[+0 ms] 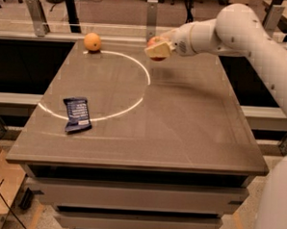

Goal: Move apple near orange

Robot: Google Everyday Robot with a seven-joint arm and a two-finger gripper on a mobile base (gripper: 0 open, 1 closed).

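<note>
The orange sits on the far left part of the table top, near its back edge. My gripper is above the back middle of the table, shut on the red apple, which is mostly hidden behind the pale fingers. The apple is held off the surface, to the right of the orange with a clear gap between them. The white arm reaches in from the upper right.
A dark blue snack bag lies on the left front part of the grey table. A bright curved light streak runs across the table's left half. Metal rails and posts stand behind the back edge.
</note>
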